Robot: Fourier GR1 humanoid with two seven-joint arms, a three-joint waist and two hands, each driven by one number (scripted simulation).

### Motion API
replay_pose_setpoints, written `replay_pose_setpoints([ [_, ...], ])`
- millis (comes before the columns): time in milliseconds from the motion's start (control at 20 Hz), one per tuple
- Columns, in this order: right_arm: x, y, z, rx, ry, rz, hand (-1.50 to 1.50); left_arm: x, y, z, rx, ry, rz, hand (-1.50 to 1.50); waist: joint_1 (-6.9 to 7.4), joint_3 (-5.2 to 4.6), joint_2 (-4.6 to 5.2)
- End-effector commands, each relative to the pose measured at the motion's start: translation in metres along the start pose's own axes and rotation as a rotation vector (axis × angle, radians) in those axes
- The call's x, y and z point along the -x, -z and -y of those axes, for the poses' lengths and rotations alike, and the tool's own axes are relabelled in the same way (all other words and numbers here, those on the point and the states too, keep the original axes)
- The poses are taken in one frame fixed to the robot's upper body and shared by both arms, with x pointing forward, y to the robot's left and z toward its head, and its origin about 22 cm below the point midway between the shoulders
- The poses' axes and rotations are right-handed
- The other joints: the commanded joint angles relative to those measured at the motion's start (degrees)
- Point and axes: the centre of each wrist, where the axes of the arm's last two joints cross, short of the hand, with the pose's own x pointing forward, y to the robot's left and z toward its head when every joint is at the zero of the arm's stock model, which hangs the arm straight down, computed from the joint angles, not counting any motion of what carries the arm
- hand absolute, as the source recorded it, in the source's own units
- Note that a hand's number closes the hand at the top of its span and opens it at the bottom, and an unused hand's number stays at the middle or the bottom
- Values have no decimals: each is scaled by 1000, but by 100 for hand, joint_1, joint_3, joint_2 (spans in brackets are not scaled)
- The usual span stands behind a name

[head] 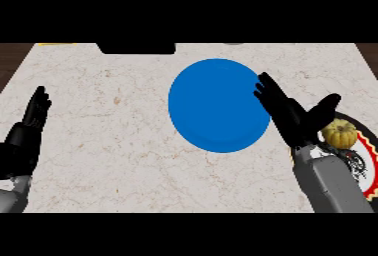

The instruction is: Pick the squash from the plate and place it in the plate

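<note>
At right edge: small yellow ribbed squash (pixel 341 133) unpicked on dark patterned plate (pixel 367 150); right hand (pixel 289 112) open beside it. Centre: round blue plate (pixel 214 107) awaiting. Left edge: left hand (pixel 33 112) open, resting.

We saw the squash (pixel 341 133) on the patterned plate (pixel 367 150), our open right hand (pixel 291 112) between it and the blue plate (pixel 214 107).

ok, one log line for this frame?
phase: pre-grasp | right hand: open, beside squash | squash: on patterned plate | blue plate: bare | left hand: open, resting left edge
</note>
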Motion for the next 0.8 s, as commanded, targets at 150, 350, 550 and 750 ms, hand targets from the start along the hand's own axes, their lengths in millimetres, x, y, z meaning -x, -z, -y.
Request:
replay_pose_setpoints([
  [150,-66,-24,113,233,-298,-119,150,3,-3,16,53,-85,-122,0,-263,-107,20],
  [350,-86,-47,141,196,-1008,-333,150,8,-9,28,106,-126,-155,0,-211,-350,164],
  [550,-64,-88,202,649,-781,-42,-150,14,-7,33,141,-194,-255,0,-303,-86,58],
  [750,-53,-123,212,447,-838,-182,-150,5,2,35,166,-207,-256,0,-204,-101,9],
])
